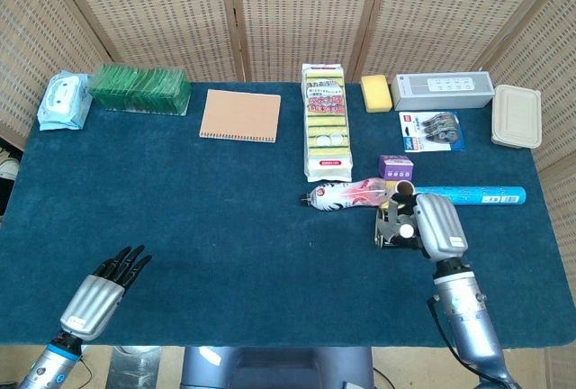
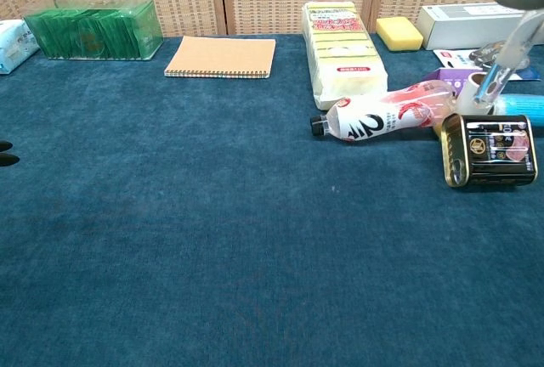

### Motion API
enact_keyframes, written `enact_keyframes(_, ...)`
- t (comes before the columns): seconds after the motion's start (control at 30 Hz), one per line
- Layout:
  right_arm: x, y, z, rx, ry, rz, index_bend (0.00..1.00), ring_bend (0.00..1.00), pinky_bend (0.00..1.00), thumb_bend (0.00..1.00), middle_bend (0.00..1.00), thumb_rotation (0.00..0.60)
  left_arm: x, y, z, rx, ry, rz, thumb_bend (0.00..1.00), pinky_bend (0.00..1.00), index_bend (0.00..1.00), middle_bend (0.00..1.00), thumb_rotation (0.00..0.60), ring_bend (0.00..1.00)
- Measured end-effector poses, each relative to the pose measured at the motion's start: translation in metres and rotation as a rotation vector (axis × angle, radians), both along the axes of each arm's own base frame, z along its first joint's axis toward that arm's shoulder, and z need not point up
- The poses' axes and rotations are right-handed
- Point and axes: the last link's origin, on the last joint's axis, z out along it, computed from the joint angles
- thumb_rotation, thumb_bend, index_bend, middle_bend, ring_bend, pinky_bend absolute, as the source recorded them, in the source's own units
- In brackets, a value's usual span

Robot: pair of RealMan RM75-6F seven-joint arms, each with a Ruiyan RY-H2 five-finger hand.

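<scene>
A black-and-gold rectangular tin can (image 2: pixel 490 149) lies flat on its side at the right, just near of the fallen bottle (image 2: pixel 382 114).

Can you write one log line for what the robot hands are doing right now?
right hand: above tin can, gripping a clear tube | left hand: open, near table edge | bottle: lying beside can
</scene>
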Motion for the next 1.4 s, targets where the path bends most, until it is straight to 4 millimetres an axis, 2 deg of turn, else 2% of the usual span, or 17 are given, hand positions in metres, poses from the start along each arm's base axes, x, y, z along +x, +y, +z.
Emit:
enact_keyframes(0.2, -0.002, -0.023, 0.003, -0.027, -0.002, -0.035, 0.82, 1.00, 0.93, 0.44, 1.00, 0.600, 0.000, -0.001, -0.002, -0.008, 0.004, 0.006, 0.21, 0.23, 0.03, 0.02, 0.600, 0.02)
enact_keyframes(0.8, -0.017, -0.071, -0.002, -0.098, 0.030, -0.073, 0.82, 1.00, 0.93, 0.43, 1.00, 0.600, -0.001, -0.002, -0.005, -0.012, 0.007, 0.022, 0.21, 0.23, 0.03, 0.02, 0.600, 0.02)
enact_keyframes(1.4, -0.038, -0.082, -0.009, -0.077, 0.070, -0.116, 0.82, 1.00, 0.93, 0.43, 1.00, 0.600, 0.000, -0.002, -0.002, -0.009, -0.002, 0.023, 0.21, 0.23, 0.03, 0.02, 0.600, 0.02)
